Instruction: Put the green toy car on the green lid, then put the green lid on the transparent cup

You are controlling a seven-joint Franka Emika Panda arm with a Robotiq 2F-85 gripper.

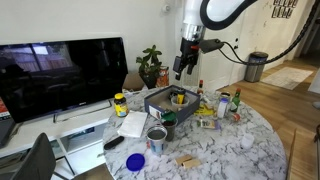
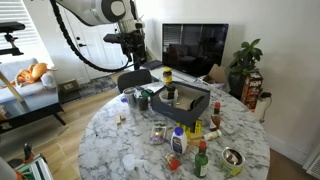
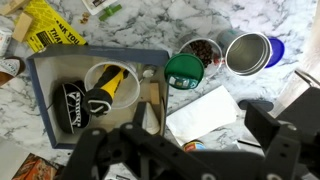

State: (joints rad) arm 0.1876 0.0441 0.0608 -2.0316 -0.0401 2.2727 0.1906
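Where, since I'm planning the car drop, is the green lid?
In the wrist view, the green lid sits right of the tray, next to the dark-filled cup, above the white paper.

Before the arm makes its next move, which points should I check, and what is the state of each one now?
1. Gripper open and holding nothing: ok.
2. Gripper well above the cluttered table: ok.
3. Green lid in sight: ok, in the wrist view, next to the tray.
4. Green lid lying flat and free: cannot tell; it seems to overlap a cup with dark contents.
5. Green toy car found: cannot tell; too small to pick out.
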